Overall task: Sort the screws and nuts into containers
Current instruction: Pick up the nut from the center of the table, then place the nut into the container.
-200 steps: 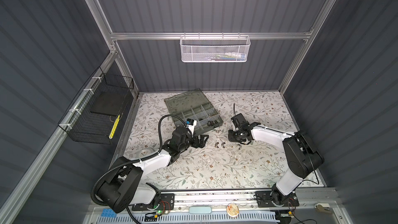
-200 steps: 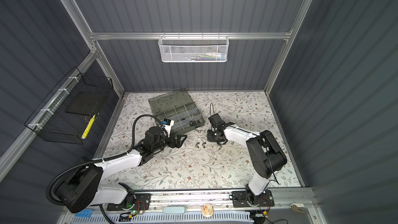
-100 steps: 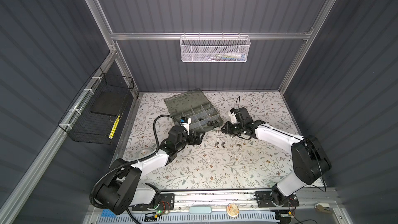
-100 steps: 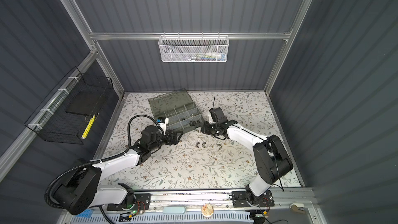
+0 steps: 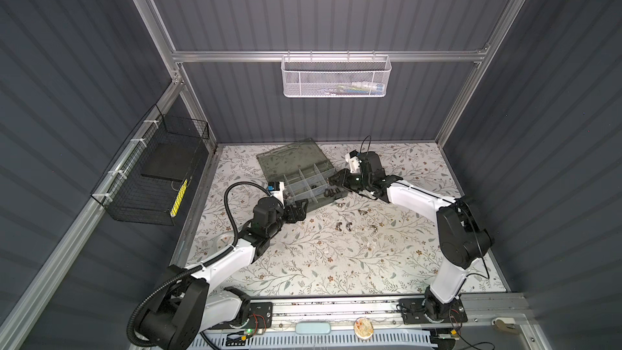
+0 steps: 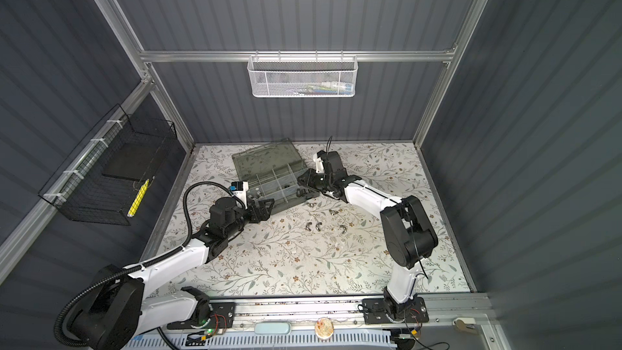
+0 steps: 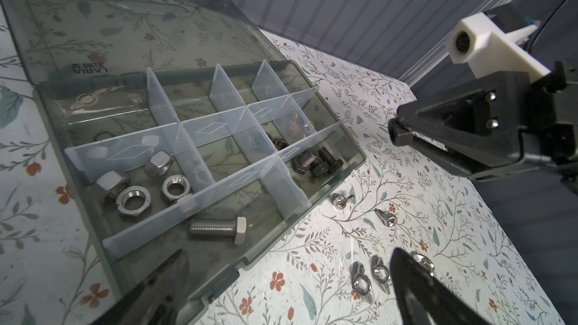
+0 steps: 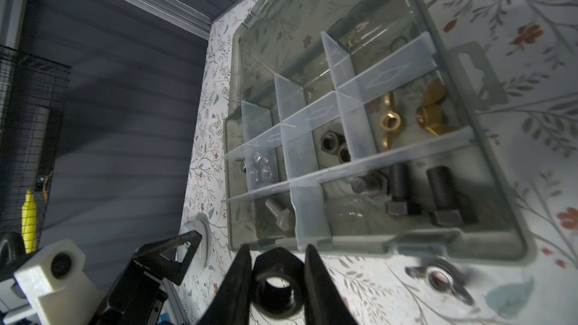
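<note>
Left hand [image 5: 303, 209] splayed wide, right hand [image 8: 278, 254] clamped nearly closed

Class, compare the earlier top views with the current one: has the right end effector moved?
Yes. In a top view the right end effector has shifted across the mat toward the organizer case, ending beside its edge.

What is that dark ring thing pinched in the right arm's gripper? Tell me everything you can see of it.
It is a black hex nut: six flat sides, a round hole through the middle that looks threaded, dull dark metal. The right gripper is shut on it, its fingers pressing opposite flats, the hole facing the wrist camera. Nothing else is seen touching it. It hangs just outside a wall of the open organizer case, not yet in any compartment.
</note>
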`<state>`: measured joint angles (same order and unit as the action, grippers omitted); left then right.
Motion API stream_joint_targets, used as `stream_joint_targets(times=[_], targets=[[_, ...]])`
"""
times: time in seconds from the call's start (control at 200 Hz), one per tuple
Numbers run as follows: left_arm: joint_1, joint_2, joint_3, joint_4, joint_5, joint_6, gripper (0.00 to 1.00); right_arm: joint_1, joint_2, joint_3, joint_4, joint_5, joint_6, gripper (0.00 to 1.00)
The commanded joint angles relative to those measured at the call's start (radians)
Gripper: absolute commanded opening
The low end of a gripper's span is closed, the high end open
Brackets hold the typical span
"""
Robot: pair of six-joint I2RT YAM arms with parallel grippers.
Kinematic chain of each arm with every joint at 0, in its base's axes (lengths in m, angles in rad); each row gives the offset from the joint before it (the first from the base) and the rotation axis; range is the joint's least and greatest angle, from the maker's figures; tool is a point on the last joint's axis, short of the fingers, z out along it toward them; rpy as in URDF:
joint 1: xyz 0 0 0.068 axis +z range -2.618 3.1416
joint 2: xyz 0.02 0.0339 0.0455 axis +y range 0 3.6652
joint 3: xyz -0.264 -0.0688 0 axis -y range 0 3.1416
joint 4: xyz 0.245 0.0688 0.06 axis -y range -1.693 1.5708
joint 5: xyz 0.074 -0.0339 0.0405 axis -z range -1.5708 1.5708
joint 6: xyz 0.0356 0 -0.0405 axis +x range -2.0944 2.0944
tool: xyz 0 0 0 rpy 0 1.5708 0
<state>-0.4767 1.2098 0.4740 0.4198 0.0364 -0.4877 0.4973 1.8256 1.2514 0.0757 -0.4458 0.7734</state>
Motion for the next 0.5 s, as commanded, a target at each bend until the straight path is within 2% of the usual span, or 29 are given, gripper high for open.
stream_joint_targets(times=[0.0, 0.255, 0.495], targets=[[0.007, -0.001, -0.011, -0.018, -0.019, -0.009, 1.00, -0.001, 0.055, 0.058, 0.129, -0.057, 0.101, 0.27], [0.009, 0.008, -0.005, -0.016, -0.001, -0.008, 1.00, -0.001, 0.190, 0.171, 0.195, -0.080, 0.184, 0.28], [0.009, 0.006, -0.003, -0.017, 0.003, -0.005, 1.00, 0.003, 0.271, 0.231, 0.199, -0.073, 0.201, 0.30]])
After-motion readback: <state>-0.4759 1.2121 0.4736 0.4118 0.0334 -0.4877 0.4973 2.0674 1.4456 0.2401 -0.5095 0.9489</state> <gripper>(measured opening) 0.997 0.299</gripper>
